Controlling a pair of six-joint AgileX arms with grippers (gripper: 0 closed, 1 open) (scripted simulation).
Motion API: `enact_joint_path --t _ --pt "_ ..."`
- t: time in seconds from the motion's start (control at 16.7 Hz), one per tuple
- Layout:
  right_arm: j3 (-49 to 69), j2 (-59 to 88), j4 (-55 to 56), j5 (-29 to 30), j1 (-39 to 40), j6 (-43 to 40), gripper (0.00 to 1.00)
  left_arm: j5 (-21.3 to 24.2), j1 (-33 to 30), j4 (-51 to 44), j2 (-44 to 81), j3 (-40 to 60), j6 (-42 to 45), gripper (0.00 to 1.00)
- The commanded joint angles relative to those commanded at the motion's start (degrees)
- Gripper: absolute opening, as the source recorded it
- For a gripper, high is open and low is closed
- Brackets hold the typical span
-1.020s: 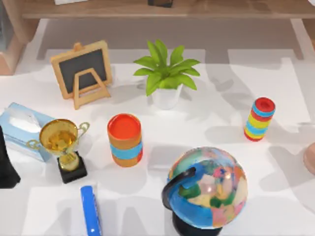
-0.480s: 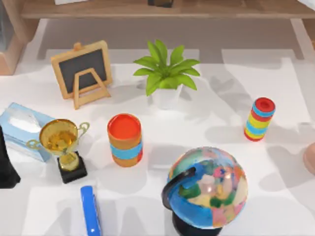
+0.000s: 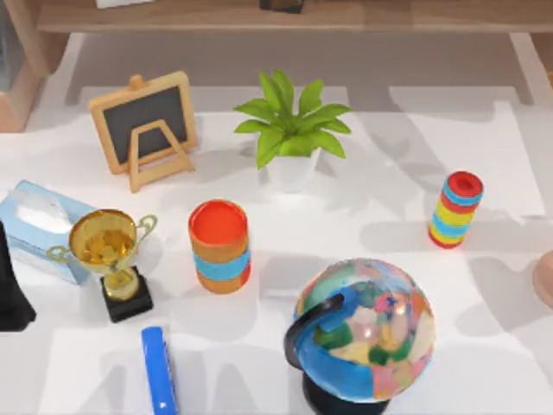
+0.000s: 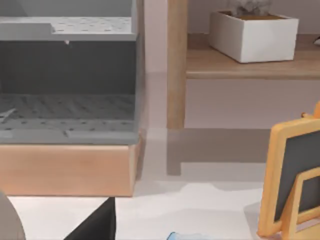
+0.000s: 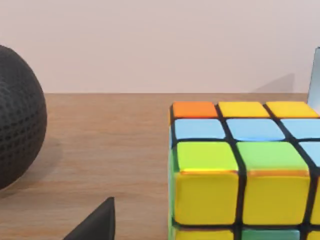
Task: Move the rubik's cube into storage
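Right gripper (image 5: pixel 95 222) close to multicoloured rubik's cube (image 5: pixel 245 170) on wooden shelf (image 5: pixel 110 145) — finger state can't tell; cube not yet stored.

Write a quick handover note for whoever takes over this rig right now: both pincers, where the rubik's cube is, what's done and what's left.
Right pincer: its wrist camera looks at the rubik's cube from close by; the cube sits on a wooden surface beside a black textured ball. Whether its fingers are open can't be judged.
Left pincer: its wrist camera faces a grey storage unit on a wooden base and the small chalkboard easel.
Done: nothing confirmed; the cube shows no grasp.
Left: grasp the cube and put it into storage, probably the grey unit.
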Motion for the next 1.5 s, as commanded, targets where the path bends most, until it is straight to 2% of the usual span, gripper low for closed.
enact_joint_path --t 0.48,1.26,1.5 --pt "4.9 4.7 -0.4 -0.8 -0.9 0.1 1.00 0.0 0.0 0.0 0.0 0.0 0.0 1.00" --pt "4.9 4.7 -0.4 -0.8 -0.9 0.1 0.02 0.0 0.0 0.0 0.0 0.0 0.0 1.00" --pt "4.9 4.7 -0.4 -0.8 -0.9 0.1 0.00 0.0 0.0 0.0 0.0 0.0 0.0 1.00"
